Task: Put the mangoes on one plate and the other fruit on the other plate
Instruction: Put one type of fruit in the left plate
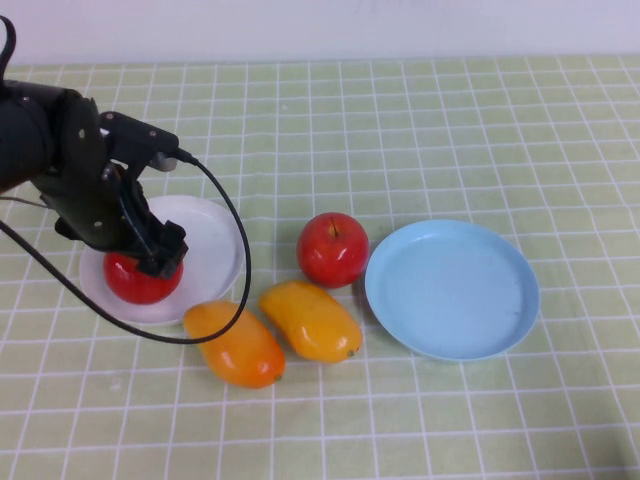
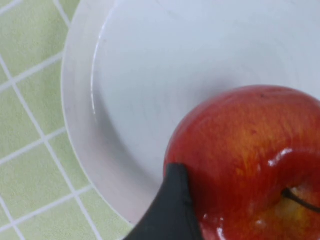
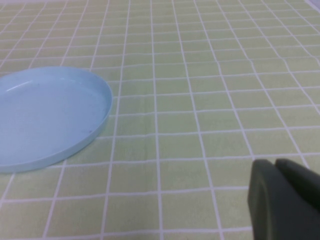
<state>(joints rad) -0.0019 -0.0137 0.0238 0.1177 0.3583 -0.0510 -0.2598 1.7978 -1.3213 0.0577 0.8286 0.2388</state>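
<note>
My left gripper (image 1: 152, 266) is down over the white plate (image 1: 205, 235), shut on a red apple (image 1: 135, 282) that sits on the plate's near-left part. In the left wrist view one dark finger (image 2: 172, 202) presses the apple (image 2: 245, 160) above the white plate (image 2: 140, 75); the other finger is out of frame. A second red apple (image 1: 332, 248) stands on the cloth between the plates. Two orange-yellow mangoes (image 1: 233, 343) (image 1: 311, 320) lie on the cloth in front. The light blue plate (image 1: 452, 290) (image 3: 50, 115) holds nothing. My right gripper (image 3: 275, 164) is shut, above bare cloth, unseen in the high view.
A green checked cloth (image 1: 420, 130) covers the table. The left arm's black cable (image 1: 235, 260) loops over the white plate's right rim toward the nearer mango.
</note>
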